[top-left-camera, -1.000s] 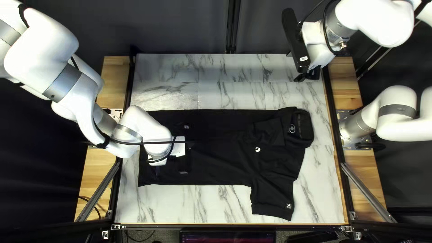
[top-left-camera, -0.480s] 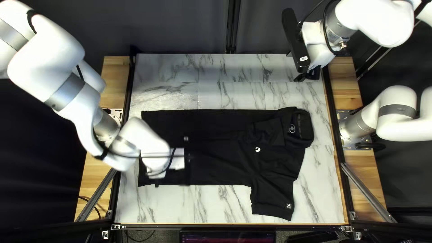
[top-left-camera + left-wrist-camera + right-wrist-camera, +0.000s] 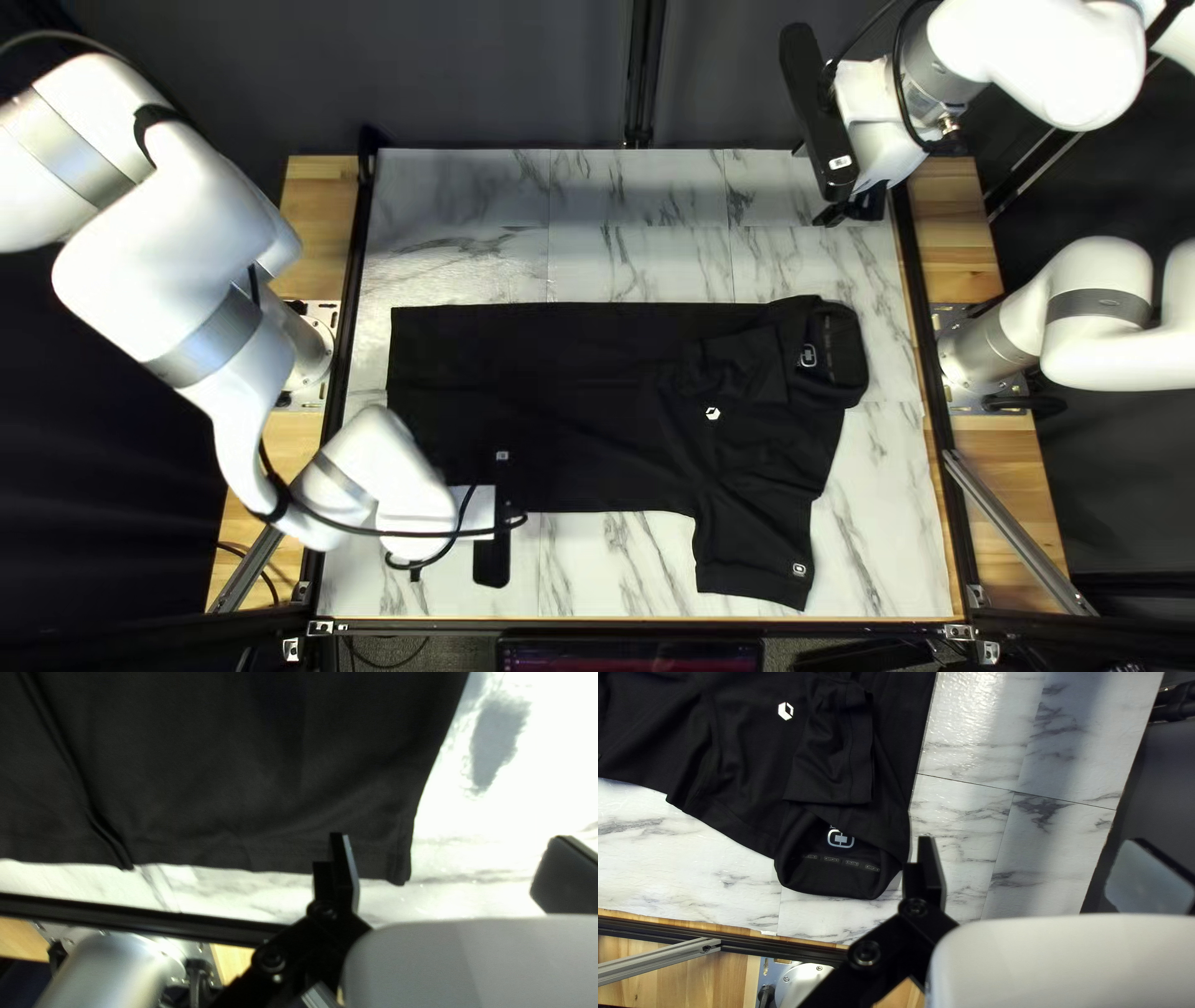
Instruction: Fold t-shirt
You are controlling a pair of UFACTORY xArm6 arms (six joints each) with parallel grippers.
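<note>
The fold looks roughly a third done: the black short-sleeved t-shirt (image 3: 573, 411) lies on the table (image 3: 635, 566), one sleeve (image 3: 831, 753) turned in by the collar (image 3: 837, 880), just outside the parted, empty jaws of the right gripper (image 3: 1036, 868). The left gripper (image 3: 451, 868) has its jaws wide apart, gripping nothing, the hem (image 3: 218, 855) showing its corner in their gap. Left to do, I judge: the outstretched sleeve (image 3: 757, 548), well apart from both sets of jaws, its side, then the length.

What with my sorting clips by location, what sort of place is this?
Probably a robotics lab or test cell: the left arm and right arm stand at a metal-framed, marble-patterned table, with a dark curtain behind it.
</note>
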